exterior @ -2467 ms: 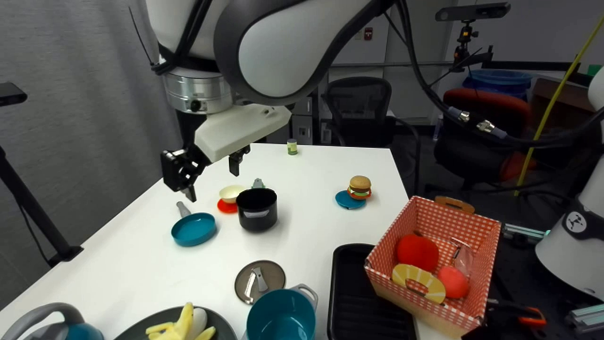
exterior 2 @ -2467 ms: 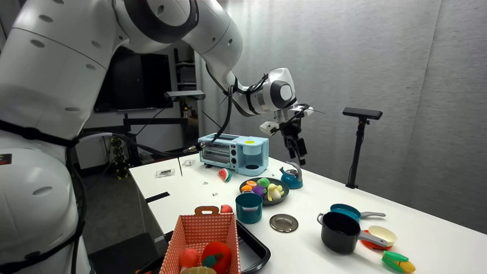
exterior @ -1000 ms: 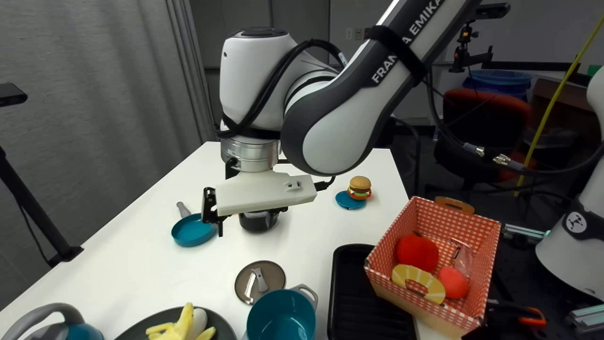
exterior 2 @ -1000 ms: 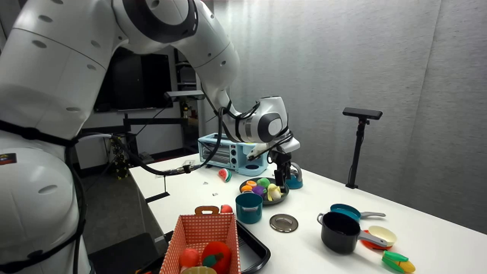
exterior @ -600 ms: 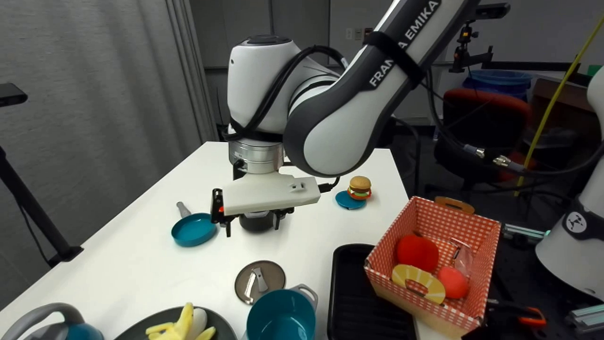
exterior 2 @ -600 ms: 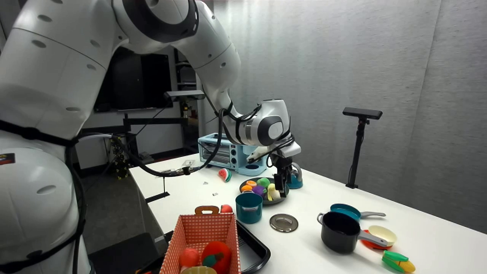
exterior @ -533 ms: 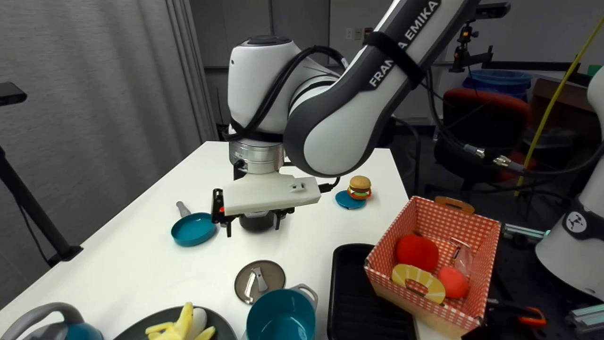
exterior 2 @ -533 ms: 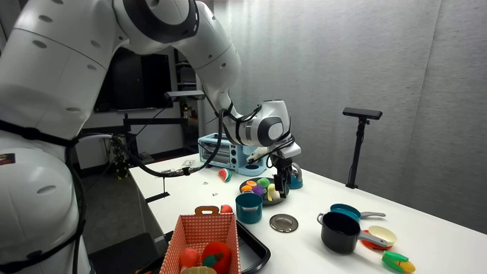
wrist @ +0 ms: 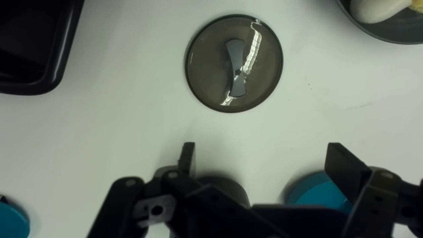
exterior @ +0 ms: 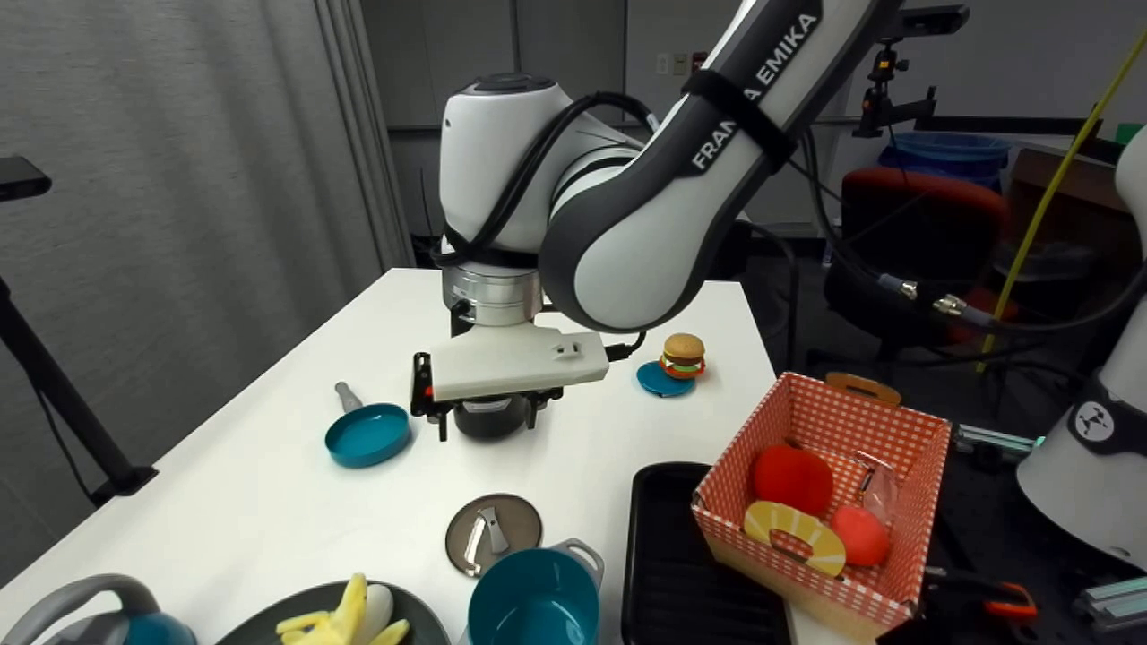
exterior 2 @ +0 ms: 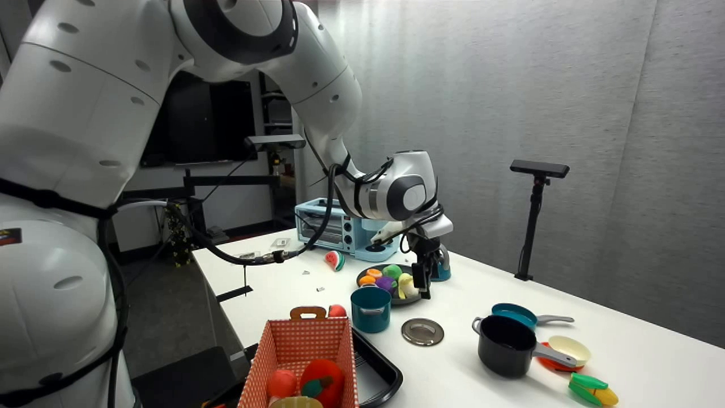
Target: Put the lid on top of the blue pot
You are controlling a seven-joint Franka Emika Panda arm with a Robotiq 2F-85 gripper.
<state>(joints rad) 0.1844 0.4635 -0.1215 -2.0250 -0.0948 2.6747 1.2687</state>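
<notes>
Evidently, the black two-fingered gripper [wrist: 261, 147] is hanging above the white table [exterior 2: 453, 374], its jaws spread wide apart. The round, smoky brown-grey disc lid [wrist: 214, 66], with its slate-grey bow-shaped knob [wrist: 236, 56], is lying flat on the table; glare is streaking it in the wrist view. Just beside the lid but apart from it, the round, upright-sided teal-blue pot [exterior: 535, 596] is standing open-topped; in an exterior view the bottom edge is cutting the pot off, and its rim is masking a sliver of the lid. Behind the gripper in an exterior view, the small round black pot [exterior: 488, 424] is showing only its lower part. The grey-handled teal-blue kettle [exterior 2: 442, 273] is standing partly hidden behind the gripper in an exterior view. In the wrist view, the gripper is covering part of the flat round teal pan [wrist: 317, 191], the frame is cutting off the dark grey round plate [wrist: 396, 31] and the black rectangular tray [wrist: 29, 36], and a teal shape [wrist: 11, 221] at the left edge is showing too little to name.
</notes>
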